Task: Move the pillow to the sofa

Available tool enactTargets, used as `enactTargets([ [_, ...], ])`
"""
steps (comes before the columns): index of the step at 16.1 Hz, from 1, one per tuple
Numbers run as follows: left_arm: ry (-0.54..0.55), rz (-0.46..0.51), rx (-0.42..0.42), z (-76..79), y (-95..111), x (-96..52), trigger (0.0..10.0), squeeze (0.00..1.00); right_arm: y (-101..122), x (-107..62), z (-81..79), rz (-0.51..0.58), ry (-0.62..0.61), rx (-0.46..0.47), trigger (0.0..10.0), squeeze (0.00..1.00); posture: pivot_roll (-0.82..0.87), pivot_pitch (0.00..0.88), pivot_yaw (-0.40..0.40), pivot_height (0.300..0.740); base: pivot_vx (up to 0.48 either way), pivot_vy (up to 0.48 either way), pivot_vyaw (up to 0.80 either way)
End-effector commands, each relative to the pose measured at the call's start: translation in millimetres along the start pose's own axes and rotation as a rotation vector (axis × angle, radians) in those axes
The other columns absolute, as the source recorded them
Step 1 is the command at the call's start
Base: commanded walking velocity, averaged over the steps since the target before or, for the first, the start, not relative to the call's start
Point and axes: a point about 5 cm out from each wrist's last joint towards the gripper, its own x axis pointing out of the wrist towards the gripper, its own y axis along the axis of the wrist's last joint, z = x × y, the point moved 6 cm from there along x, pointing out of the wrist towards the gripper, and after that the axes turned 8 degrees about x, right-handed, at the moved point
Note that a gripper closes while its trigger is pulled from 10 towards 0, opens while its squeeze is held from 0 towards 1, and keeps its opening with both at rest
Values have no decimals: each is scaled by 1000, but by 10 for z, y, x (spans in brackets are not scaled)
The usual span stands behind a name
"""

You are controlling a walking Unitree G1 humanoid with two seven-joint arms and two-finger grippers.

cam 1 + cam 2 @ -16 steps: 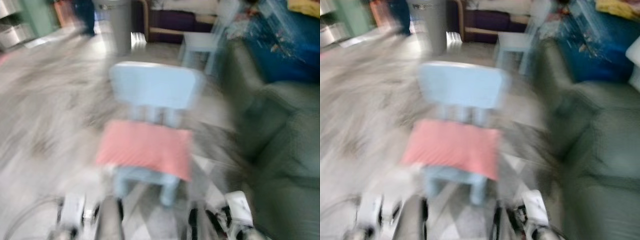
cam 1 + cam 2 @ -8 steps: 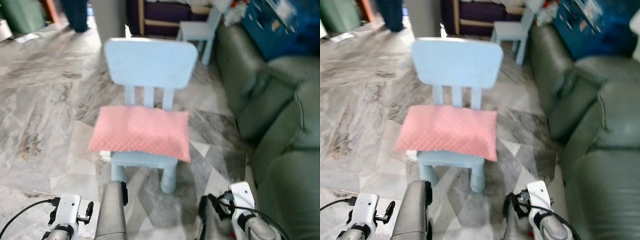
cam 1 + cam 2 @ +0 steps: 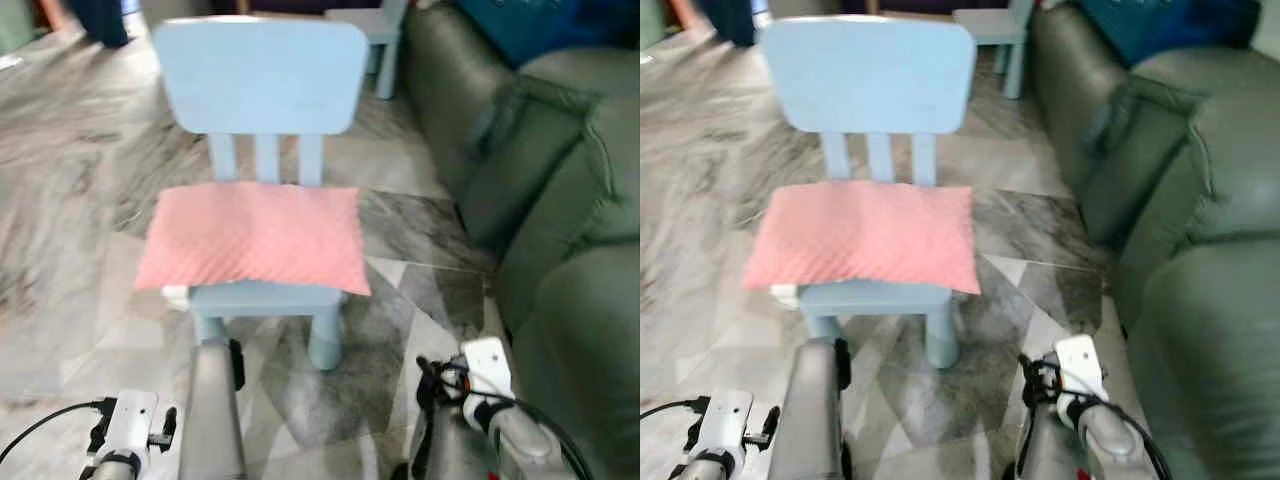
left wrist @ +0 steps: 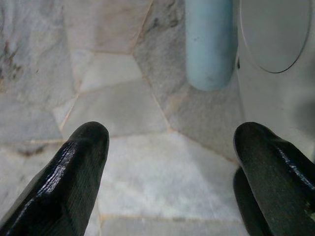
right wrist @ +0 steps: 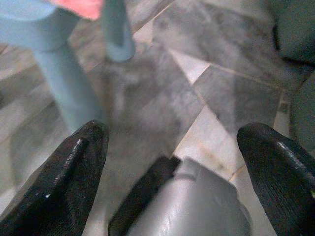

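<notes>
A pink pillow (image 3: 252,238) lies flat across the seat of a small pale blue chair (image 3: 258,72), its corners hanging a little over the seat's edges, and the chair stands on a grey marble floor (image 3: 60,200) straight in front of the robot. To the robot's right runs a dark green sofa (image 3: 560,200), well apart from the pillow, with its rolled arm nearest the chair. A second pale blue chair (image 3: 990,22) sits farther back, close to the sofa's far end. Both arms hang low at the robot's front, short of the chair. The left gripper (image 4: 170,162) points down at the floor tiles with its two black fingers (image 4: 74,167) spread wide and nothing between them; a blue chair leg (image 4: 209,44) stands just beyond. The right gripper (image 5: 172,162) is likewise spread wide and empty, hanging over the floor near the chair's legs, with an edge of the pink pillow showing above them.
</notes>
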Motion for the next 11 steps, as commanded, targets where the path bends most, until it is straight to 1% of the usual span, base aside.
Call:
enactTargets([
  [1, 19, -4, 9, -35, -16, 0, 10000, 0, -273, -73, -4, -94, -2, 13, 10000, 0, 23, 149, -11, 360, 0, 0, 0],
  [2, 55, 10, 4, -92, 39, 22, 10000, 0, -162, -32, -19, -60, 6, 0, 10000, 0, 22, 147, -10, 345, 0, 0, 0],
  [3, 64, 15, 3, -107, 58, 27, 10000, 0, -136, -22, -23, -53, 9, -3, 10000, 0, 22, 147, -10, 335, 0, 0, 0],
  [4, 95, 53, 8, -167, 174, 46, 10000, 0, 27, 26, -36, -6, 14, -2, 10000, 0, 22, 146, -10, 320, 0, 0, 0],
  [5, 141, 128, 8, -266, 397, 66, 10000, 0, 206, 69, -43, 52, 16, -1, 10000, 0, 21, 139, -8, 311, 0, 0, 0],
  [6, 183, 212, 19, -356, 670, 85, 10000, 0, 406, 122, -45, 105, 17, -12, 10000, 0, 23, 133, -6, 311, 0, 0, 0],
  [7, 227, 277, 21, -455, 903, 88, 10000, 0, 593, 153, -50, 157, 17, -10, 10000, 0, 23, 130, -5, 311, 0, 0, 0],
  [8, 261, 342, 25, -537, 1131, 82, 10000, 0, 789, 173, -55, 214, 17, -19, 10000, 0, 25, 126, -4, 311, 0, 0, 0],
  [9, 314, 417, 23, -657, 1417, 63, 10000, 0, 1030, 191, -64, 280, 17, -43, 10000, 0, 24, 119, -3, 311, 0, 0, 0],
  [10, 352, 462, 18, -742, 1615, 44, 10000, 0, 1191, 203, -51, 321, 6, -51, 10000, 0, 24, 114, -3, 311, 0, 0, 0],
  [11, 381, 497, 15, -807, 1763, 23, 10000, 0, 1318, 208, -28, 354, -10, -43, 10000, 0, 24, 109, -3, 311, 0, 0, 0],
])
